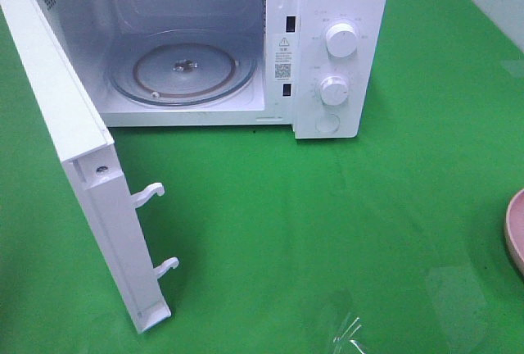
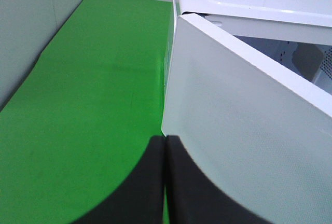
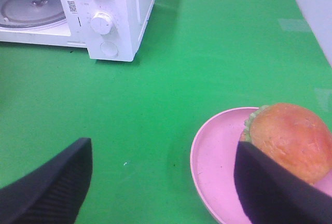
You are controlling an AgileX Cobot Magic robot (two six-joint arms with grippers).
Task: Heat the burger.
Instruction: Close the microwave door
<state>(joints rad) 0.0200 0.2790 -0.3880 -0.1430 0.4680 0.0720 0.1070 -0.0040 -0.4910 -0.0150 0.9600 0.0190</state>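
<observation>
Microwave on the green counter, door swung wide, glass turntable bare inside. My left claw is clenched, fingers pressed together, grasping nothing, just beside the door's outer edge. My right claw is released, fingers spread wide, hovering to the left of the pink plate. The burger sits on that plate, well apart from the microwave, to its right.
</observation>
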